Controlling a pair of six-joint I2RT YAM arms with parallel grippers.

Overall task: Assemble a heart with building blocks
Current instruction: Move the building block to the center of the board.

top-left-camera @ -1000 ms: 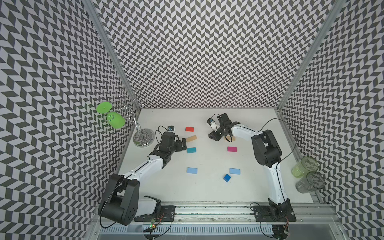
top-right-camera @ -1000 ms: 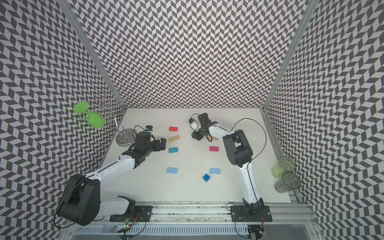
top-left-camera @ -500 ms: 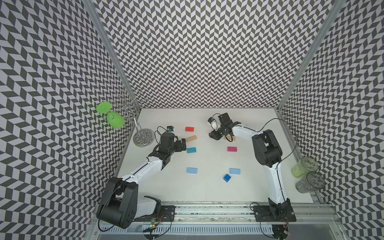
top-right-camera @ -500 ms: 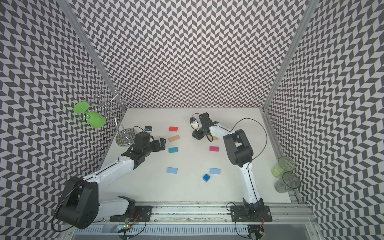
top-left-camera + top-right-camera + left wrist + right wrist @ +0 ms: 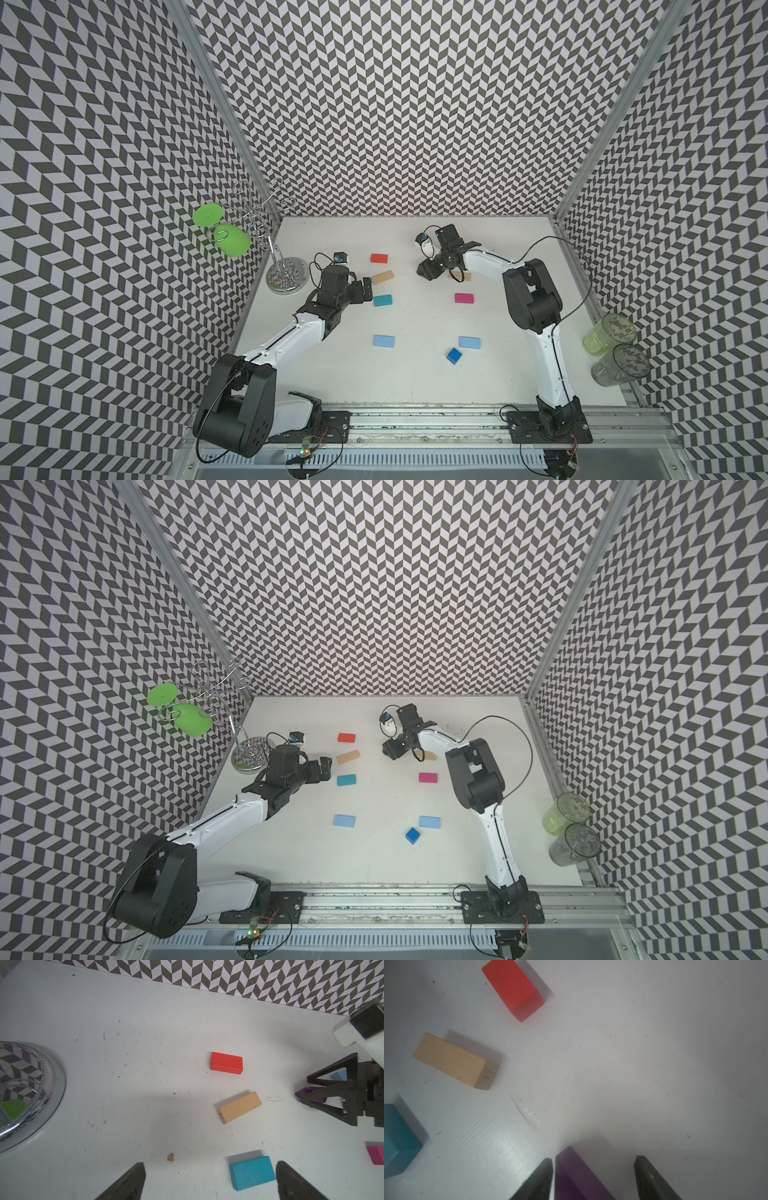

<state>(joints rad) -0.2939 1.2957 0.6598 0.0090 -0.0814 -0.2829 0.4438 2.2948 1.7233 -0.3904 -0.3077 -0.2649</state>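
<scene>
The building blocks lie apart on the white table in a loose ring, and no joined heart shows. In both top views I see red (image 5: pixel 379 258), tan (image 5: pixel 382 277), teal (image 5: pixel 382 300), magenta (image 5: pixel 464 298), two light blue (image 5: pixel 383 340) (image 5: pixel 469 342) and a dark blue cube (image 5: pixel 454 355). My right gripper (image 5: pixel 593 1158) is open low over the table. The purple triangle (image 5: pixel 575 1174) rests between its fingers, close to one and well apart from the other. My left gripper (image 5: pixel 209 1164) is open and empty, with the teal block (image 5: pixel 251 1173) just inside one fingertip.
A wire stand on a chrome base (image 5: pixel 286 276) holds a green goblet (image 5: pixel 230 241) at the back left. Two tumblers (image 5: pixel 609 338) (image 5: pixel 619 365) stand at the right edge. A second tan block (image 5: pixel 466 276) peeks out beside the right gripper. Patterned walls enclose three sides.
The right gripper's jaws have spread apart around the purple triangle. Both arms stay almost where they were.
</scene>
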